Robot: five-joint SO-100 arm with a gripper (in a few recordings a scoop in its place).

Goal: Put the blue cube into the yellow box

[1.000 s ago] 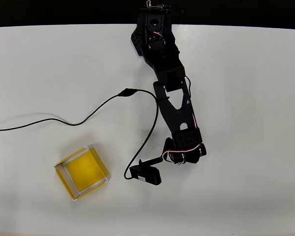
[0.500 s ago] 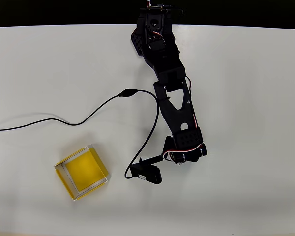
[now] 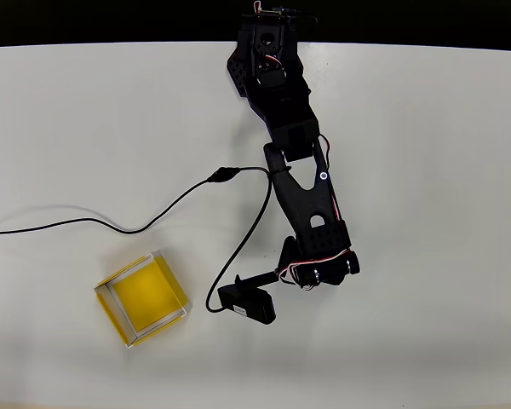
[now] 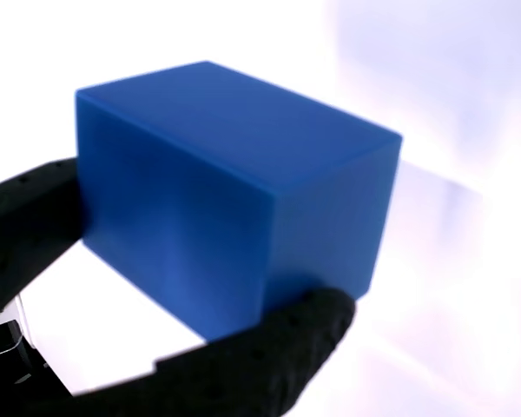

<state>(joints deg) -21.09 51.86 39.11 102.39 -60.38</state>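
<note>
The blue cube (image 4: pixel 234 191) is clamped in the hand (image 4: pixel 174 287), the arm (image 3: pixel 302 187) stretched over the desk (image 3: pixel 426 170), right of the yellow box (image 3: pixel 142 298)

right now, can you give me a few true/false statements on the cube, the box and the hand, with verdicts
1. The hand grips the blue cube between its two black fingers in the wrist view. True.
2. The blue cube lies inside the yellow box. False: the box is empty in the overhead view.
3. In the overhead view the yellow box lies to the left of the arm's end. True.
4. The black cable runs through the yellow box. False: it passes above the box, apart from it.
</note>
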